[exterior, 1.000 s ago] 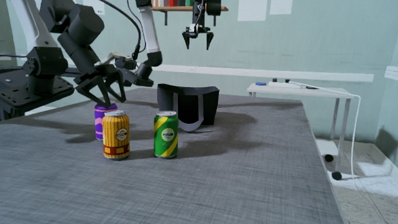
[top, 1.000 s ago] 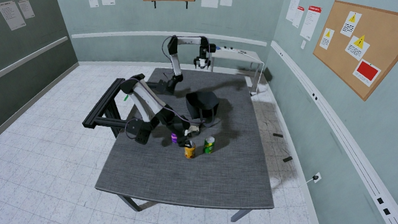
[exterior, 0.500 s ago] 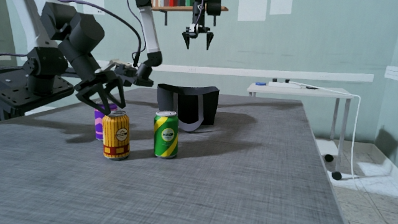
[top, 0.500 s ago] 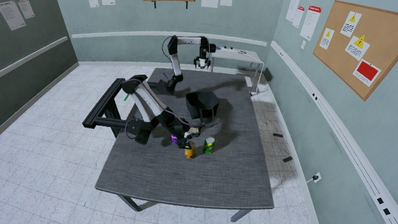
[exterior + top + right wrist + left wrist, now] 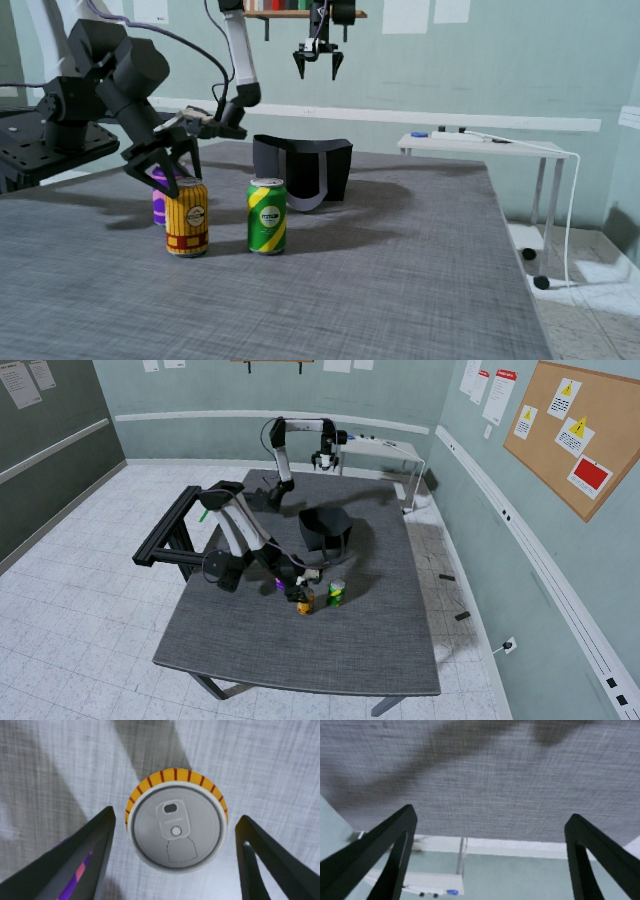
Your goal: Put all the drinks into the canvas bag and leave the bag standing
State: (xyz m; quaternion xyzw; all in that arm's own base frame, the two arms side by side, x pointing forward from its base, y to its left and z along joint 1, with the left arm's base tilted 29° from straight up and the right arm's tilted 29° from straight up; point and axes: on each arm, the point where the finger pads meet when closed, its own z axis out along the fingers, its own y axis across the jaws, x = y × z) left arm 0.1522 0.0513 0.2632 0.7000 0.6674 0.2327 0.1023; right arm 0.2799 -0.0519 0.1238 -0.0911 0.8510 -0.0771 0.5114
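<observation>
Orange can (image 5: 305,607) (image 5: 187,220) (image 5: 178,828): upright, apparently between parted fingertips
Right gripper (image 5: 307,592) (image 5: 186,185) (image 5: 175,816): slanting down, unclenched
Left gripper (image 5: 325,466) (image 5: 318,75) (image 5: 492,812): raised, pointing down, spread wide

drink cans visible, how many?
3: yellow can under the right end effector; green can beside it; purple can behind yellow. Bag's floor hidden; more possible.
</observation>
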